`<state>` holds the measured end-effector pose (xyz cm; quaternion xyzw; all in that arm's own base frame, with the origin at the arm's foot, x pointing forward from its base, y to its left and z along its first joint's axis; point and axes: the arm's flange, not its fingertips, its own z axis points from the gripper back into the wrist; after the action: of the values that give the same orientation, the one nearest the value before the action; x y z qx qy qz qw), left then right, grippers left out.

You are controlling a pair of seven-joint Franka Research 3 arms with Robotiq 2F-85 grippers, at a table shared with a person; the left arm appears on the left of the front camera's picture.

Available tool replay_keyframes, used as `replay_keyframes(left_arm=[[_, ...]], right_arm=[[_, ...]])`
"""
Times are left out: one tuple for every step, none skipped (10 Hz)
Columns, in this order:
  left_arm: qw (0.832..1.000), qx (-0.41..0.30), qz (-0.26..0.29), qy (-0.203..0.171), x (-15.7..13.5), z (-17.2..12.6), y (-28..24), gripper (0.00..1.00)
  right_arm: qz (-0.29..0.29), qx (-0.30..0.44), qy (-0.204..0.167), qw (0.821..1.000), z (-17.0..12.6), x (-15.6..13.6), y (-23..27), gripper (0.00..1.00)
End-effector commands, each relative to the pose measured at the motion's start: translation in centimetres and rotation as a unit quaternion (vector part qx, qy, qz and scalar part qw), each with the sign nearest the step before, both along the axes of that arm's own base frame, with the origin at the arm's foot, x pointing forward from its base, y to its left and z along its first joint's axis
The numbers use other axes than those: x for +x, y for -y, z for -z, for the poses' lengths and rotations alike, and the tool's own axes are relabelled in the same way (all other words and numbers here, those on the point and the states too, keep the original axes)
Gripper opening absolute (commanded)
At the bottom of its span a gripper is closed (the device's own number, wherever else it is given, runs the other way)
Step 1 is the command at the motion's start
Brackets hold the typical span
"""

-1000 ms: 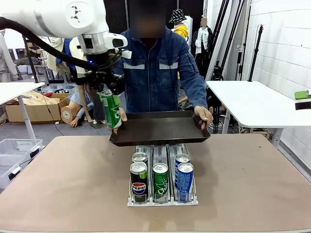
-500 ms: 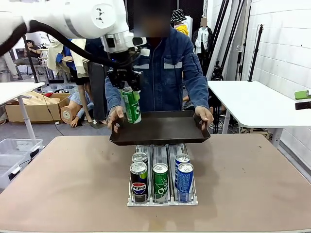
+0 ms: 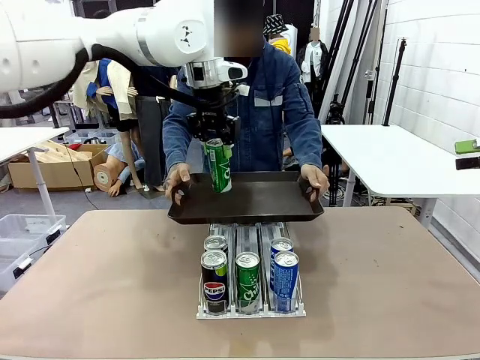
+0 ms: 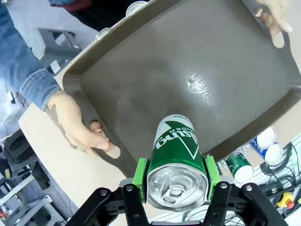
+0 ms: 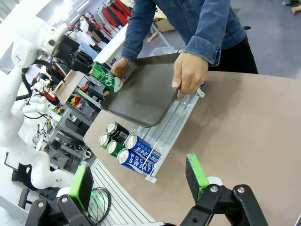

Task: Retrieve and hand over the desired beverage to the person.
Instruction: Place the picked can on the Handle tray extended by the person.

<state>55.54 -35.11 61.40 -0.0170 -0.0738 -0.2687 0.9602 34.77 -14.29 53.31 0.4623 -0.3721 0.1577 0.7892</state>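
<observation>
Tan table (image 3: 97, 285), one clear rack (image 3: 251, 313) sitting on it around the middle, loaded with cans (image 3: 247, 281): a Pepsi, a green one, some blue.

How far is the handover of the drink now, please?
Done: the green can is picked up, away from the rack. In hand: the left gripper holds it over the tray that the person holds. Left: set it down and release.
</observation>
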Motion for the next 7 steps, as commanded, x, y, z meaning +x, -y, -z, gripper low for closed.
replay_keyframes(left_arm=[[1.0,0.013,-0.014,-0.001,2.0,-1.2,1.4,0.0],[1.0,0.013,-0.011,-0.003,2.7,-0.6,1.8,0.0],[1.0,0.02,-0.011,-0.009,3.2,0.2,2.1,0.0],[1.0,0.02,-0.008,-0.017,3.5,0.7,2.1,0.0],[1.0,0.02,-0.005,-0.02,3.5,1.3,2.1,0.0],[0.999,0.025,-0.004,-0.025,3.4,2.0,2.0,0.0],[0.999,0.027,-0.003,-0.033,3.4,2.9,1.9,0.0]], right_arm=[[-0.002,0.01,0.008,1.0,-0.1,0.1,0.0,1.0],[-0.002,0.01,0.008,1.0,-0.1,0.1,0.0,1.0],[-0.002,0.01,0.008,1.0,-0.1,0.1,0.0,1.0],[-0.002,0.01,0.008,1.0,-0.1,0.1,0.0,1.0],[-0.002,0.01,0.008,1.0,-0.1,0.1,0.0,1.0],[-0.002,0.01,0.008,1.0,-0.1,0.1,0.0,1.0],[-0.002,0.01,0.008,1.0,-0.1,0.1,0.0,1.0]])
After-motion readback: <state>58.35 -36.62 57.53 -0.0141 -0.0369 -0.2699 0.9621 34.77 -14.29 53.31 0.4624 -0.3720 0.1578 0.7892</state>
